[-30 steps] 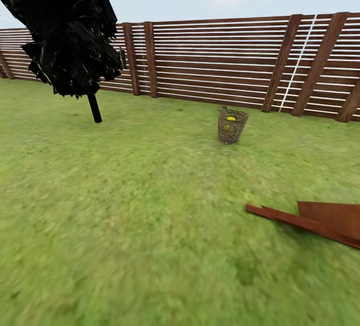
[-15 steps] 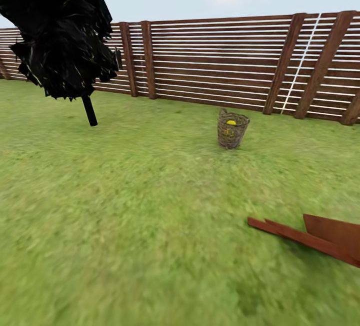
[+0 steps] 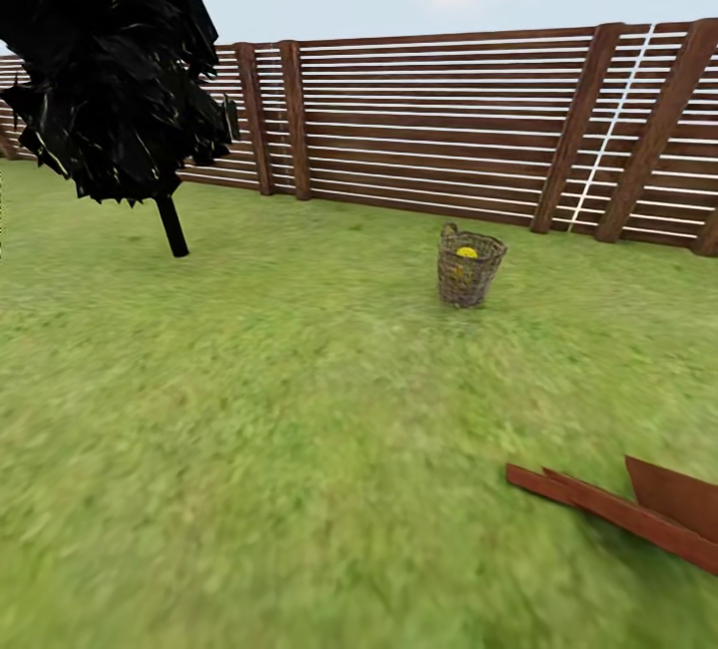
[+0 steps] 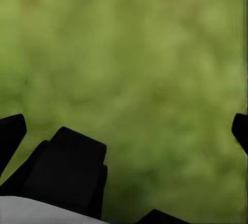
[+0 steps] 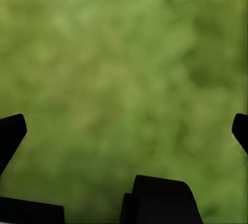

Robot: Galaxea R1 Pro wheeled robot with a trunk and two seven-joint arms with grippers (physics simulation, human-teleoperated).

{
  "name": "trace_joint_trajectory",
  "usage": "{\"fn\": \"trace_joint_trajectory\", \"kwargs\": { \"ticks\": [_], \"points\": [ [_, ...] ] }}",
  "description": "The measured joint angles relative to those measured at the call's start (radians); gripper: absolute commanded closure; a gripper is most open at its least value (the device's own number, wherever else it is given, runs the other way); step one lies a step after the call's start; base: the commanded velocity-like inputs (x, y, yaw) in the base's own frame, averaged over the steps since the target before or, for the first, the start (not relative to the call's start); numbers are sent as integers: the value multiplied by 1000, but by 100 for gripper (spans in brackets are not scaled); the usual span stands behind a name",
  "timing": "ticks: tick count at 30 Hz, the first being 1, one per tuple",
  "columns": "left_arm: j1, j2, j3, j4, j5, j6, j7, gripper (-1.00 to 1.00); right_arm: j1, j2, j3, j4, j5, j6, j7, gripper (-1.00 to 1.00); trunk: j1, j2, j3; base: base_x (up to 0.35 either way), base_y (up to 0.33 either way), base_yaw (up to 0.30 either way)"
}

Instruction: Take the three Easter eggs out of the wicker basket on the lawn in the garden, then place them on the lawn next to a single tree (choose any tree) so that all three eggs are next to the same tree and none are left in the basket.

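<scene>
Lawn: mottled green and yellowish, blurred, running back to the fence of reddish-brown horizontal slats on slanted posts. Pale sky with a cloud above. Black tree near the lawn's far left edge, thin dark trunk planted in the grass just in front of the fence. Reddish-brown boards lying flat at the lawn's near right corner.

Basket: upright on the grass, right of centre, toward the far edge but clear of the fence; well apart from the black tree and from the boards. Woven brown-tan, small loop handle at the rim. Inside, one yellow egg showing at the top; more yellow dimly visible through the weave, count not readable.

Left gripper: fingertips as dark shapes at opposite edges of the left wrist view, spread wide, nothing between them, blurred grass beneath. Right gripper: same in the right wrist view — tips far apart, spread wide, empty, over grass.
</scene>
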Motion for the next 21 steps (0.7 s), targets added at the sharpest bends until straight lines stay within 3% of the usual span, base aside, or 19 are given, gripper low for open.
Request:
{"fn": "trace_joint_trajectory", "kwargs": {
  "ticks": [14,21],
  "points": [
    [0,-1,-2,0,0,0,0,-100,0,3,0,-1,2,-4,-6,-100,0,0,0,320,0,104],
    [0,-2,-2,0,0,0,0,-100,0,4,2,0,2,-1,0,-100,0,0,0,320,0,16]
  ]
}}
